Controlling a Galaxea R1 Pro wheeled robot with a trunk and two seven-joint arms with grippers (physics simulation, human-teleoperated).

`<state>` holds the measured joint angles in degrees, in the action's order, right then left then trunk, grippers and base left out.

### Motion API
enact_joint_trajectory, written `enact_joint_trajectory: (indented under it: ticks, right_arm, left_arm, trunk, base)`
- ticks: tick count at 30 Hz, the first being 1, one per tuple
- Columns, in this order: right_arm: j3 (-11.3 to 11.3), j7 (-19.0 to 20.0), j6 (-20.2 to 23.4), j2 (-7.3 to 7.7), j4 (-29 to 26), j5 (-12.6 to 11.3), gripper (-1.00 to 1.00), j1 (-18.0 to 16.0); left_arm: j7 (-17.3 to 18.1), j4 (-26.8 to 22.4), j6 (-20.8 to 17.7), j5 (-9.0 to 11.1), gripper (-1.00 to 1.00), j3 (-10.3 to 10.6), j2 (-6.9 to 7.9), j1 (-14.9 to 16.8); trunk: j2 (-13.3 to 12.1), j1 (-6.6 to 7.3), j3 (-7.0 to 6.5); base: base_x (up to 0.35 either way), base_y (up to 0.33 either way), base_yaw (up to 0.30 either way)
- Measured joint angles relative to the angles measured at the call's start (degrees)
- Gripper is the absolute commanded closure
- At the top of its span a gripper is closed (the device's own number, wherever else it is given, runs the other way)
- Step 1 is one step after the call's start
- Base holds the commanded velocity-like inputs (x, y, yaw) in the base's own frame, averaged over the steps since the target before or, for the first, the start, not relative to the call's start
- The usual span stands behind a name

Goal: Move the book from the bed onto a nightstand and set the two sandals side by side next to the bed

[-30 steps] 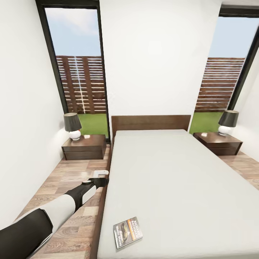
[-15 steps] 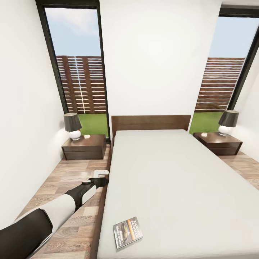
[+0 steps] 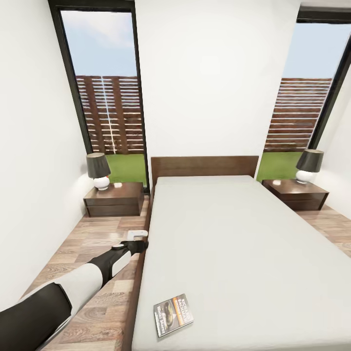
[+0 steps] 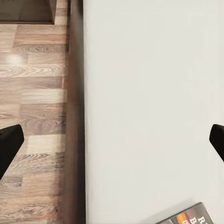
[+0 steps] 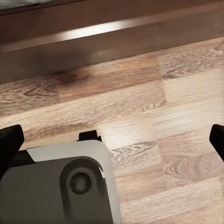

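Nothing has been moved over the last second: the head view is matched frame for frame, and the left gripper point(image 3: 138, 239) is still held out well above the bed point(image 3: 243, 253), over the frame edge. In the left wrist view its fingertips point(image 4: 9, 144) are seen spread wide at either side, nothing between them. The book point(image 3: 173, 314) is left lying on the mattress near the foot corner, well short of the gripper. The right gripper's fingertips point(image 5: 10, 140) are likewise parted over the floor point(image 5: 140, 107), though little of them is shown. The nightstand point(image 3: 115, 199) is unreached; the pickup is judged not yet begun.
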<state>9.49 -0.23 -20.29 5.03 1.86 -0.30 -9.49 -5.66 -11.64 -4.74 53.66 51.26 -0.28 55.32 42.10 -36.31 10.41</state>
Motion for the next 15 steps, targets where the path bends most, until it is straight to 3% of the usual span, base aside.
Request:
enact_joint_trajectory:
  ticks: [15]
  right_arm:
    - [0.0, 0.01, 0.0, 0.03, 0.01, 0.01, -1.0, 0.0]
  left_arm:
    - [0.18, -0.36, -0.08, -0.09, -1.0, -0.13, -0.52, 0.0]
  trunk:
    - [0.0, 0.0, 0.0]
  base:
    - [0.0, 0.0, 0.0]
